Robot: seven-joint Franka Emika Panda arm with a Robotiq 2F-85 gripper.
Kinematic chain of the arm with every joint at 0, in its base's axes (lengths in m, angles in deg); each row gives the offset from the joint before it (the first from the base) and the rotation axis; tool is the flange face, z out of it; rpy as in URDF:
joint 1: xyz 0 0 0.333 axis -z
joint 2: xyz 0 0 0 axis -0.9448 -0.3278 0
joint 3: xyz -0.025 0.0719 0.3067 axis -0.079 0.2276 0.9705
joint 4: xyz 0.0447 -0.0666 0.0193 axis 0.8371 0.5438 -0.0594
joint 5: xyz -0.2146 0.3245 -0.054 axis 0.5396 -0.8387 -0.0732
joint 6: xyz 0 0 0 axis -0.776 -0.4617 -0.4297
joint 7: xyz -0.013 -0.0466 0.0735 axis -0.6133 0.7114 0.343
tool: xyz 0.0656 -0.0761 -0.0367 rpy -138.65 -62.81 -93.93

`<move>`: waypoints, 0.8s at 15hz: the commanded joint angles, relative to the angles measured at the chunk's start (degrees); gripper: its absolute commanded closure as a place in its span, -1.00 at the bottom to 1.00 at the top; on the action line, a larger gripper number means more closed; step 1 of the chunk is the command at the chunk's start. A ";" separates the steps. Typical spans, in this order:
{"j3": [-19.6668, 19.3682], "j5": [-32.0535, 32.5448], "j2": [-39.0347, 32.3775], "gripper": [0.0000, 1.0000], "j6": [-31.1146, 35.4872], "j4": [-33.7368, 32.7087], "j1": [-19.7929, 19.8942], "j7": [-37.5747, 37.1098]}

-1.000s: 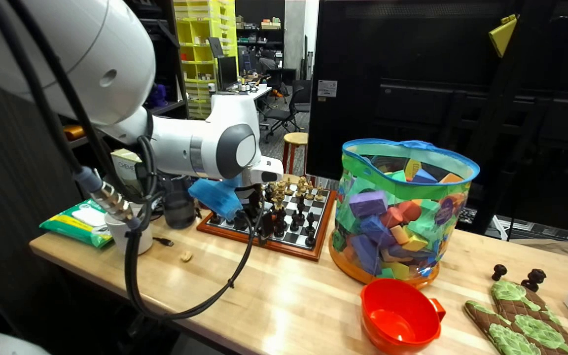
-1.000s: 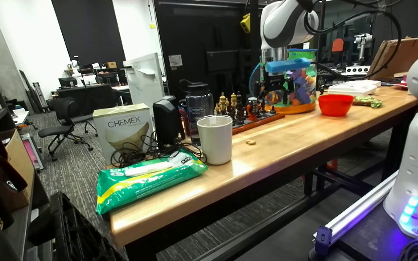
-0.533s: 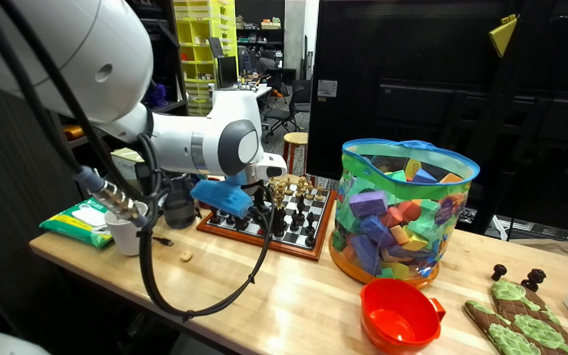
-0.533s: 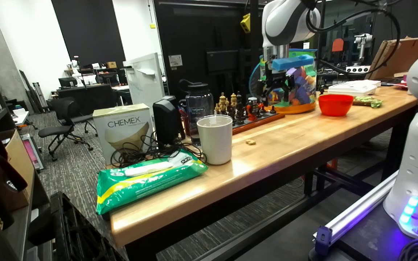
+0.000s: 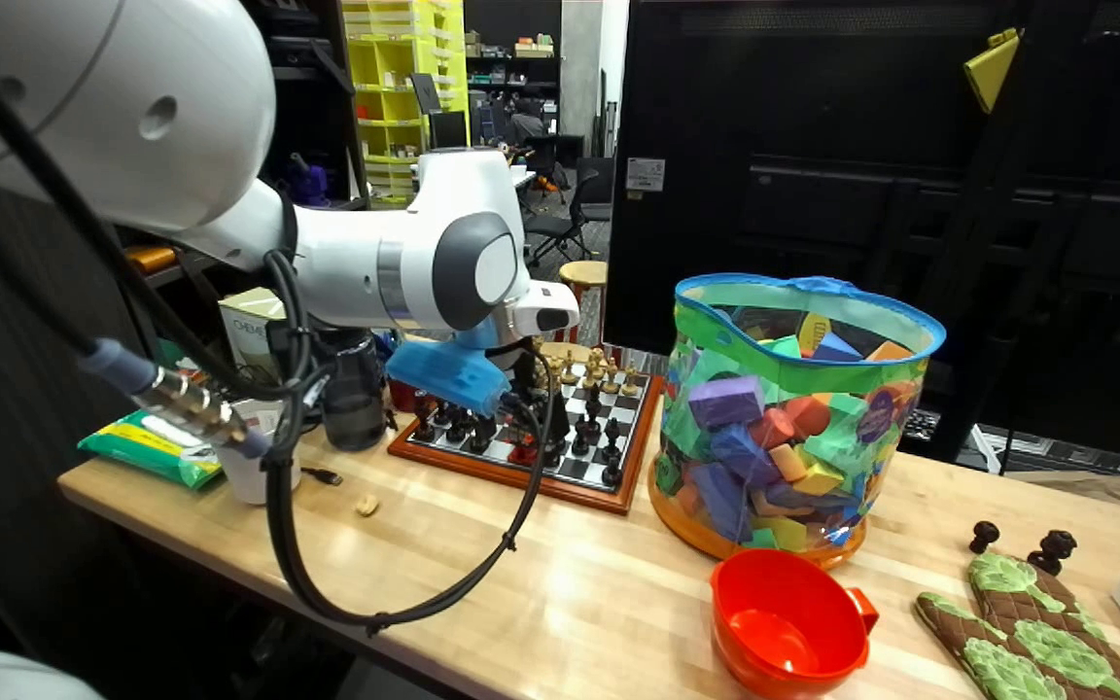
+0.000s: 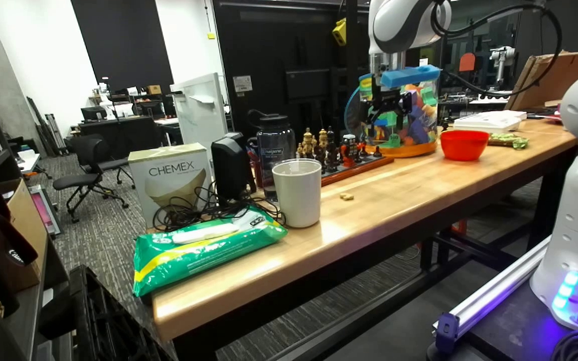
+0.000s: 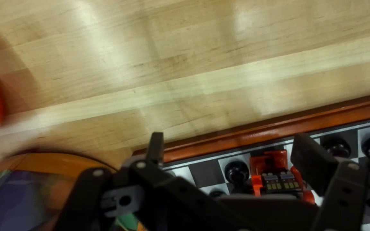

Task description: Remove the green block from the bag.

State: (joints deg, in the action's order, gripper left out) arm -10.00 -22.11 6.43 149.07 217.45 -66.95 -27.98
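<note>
The bag (image 5: 827,377) is a tall clear cylinder with a green band, blue trim and an orange base, full of multicoloured foam. A pale green piece (image 5: 782,346) shows in its open top, and others of similar colour press against its wall. Which of these is the green block I cannot tell. My gripper (image 7: 231,154) is open, low over the chess board, nothing held between its fingers. In an exterior view the gripper (image 6: 387,118) overlaps the bag, while from another angle it hangs well to one side. The bag's orange base (image 7: 56,163) appears at the lower left of the wrist view.
The chess board (image 5: 579,496) with pieces and a red toy (image 7: 275,173) lies under my gripper. A red bowl (image 5: 793,632) stands close in front of the bag. Beyond are oven mitts (image 5: 1056,642). A white mug (image 6: 297,195) and a dark bottle (image 6: 275,138) stand beside the board.
My arm has risen and shifted a little toward the bag. The gripper stays open. The bag and bowl have not moved.
</note>
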 commanded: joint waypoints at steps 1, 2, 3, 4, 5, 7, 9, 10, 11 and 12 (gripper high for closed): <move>-0.66 -0.59 2.62 -1.00 -1.51 -1.06 0.96 -1.64; -0.87 -0.97 2.95 -1.00 -1.76 -1.71 1.24 -2.05; -0.91 -1.00 3.23 -1.00 -1.91 -2.35 1.67 -2.95; -1.02 -1.30 3.47 -1.00 -2.16 -3.12 2.02 -3.93; -1.07 -1.58 3.76 -1.00 -2.42 -3.79 2.37 -5.02; -1.01 -2.29 4.62 -1.00 -2.62 -5.01 3.32 -7.98; -0.85 -2.53 5.29 -1.00 -3.27 -6.47 4.45 -11.06; -0.87 -2.65 5.53 -1.00 -3.56 -7.21 4.90 -12.21; -0.87 -2.77 5.85 -1.00 -3.76 -7.96 5.46 -13.74; -0.92 -2.96 5.99 -1.00 -3.83 -8.65 5.90 -15.07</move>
State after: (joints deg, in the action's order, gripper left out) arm -11.11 -23.99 10.76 147.18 210.62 -62.47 -39.40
